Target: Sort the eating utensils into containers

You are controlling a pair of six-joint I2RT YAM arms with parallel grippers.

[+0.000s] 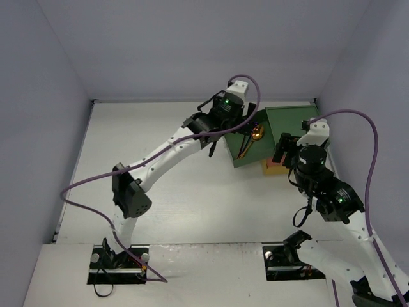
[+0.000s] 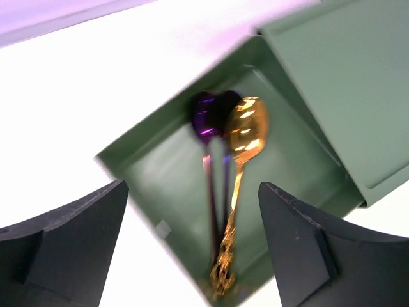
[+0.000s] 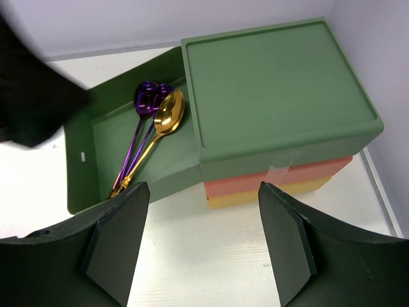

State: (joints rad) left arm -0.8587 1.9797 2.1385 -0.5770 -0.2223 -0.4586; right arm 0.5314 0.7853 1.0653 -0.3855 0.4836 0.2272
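A robotics lab cell: white table (image 1: 172, 211) boxed in by plain lavender walls (image 1: 192, 45), left arm (image 1: 163, 158) and right arm (image 1: 335, 199) bolted at the frame's bottom.

Stacked as one block at the desk's far right: green top box (image 3: 275, 83), red-orange middle (image 3: 281, 176), yellow bottom (image 3: 275, 194), sides roughly flush. Drawn out of the green level and skewed at an angle: a shallow green drawer (image 3: 108, 137), open side up. Inside it, three spoons lying flat and close together, bowls toward the block, handles toward the drawer's front wall. Nearest the block, a gold spoon (image 3: 167, 115): shiny, bowl facing up, ornate handle end down by the front corner. Just beside it, two purple spoons (image 3: 146, 99): glossy, bowls side by side, partly tucked under the gold bowl, handles running alongside the gold handle.
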